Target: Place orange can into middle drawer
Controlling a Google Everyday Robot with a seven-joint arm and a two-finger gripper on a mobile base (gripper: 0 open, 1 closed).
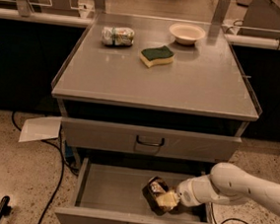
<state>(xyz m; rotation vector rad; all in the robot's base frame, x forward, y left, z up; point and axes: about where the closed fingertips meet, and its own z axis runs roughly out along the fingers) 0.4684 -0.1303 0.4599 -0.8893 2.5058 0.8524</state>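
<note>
The middle drawer [112,193] is pulled open under the counter, showing its flat grey floor and a dark loop handle on the front. My gripper [155,196] reaches in from the right on a white arm [232,185]. It is shut on the orange can [165,199], which is shiny gold with mottled print. The can is tilted and held low over the right half of the drawer floor. I cannot tell whether the can touches the floor.
On the counter top [182,88] lie a whitish can with green markings [117,36], a green and yellow sponge [157,55] and a white bowl [186,33]. The upper drawer front [149,140] is closed. A sheet of paper [40,128] and cables lie on the floor at left.
</note>
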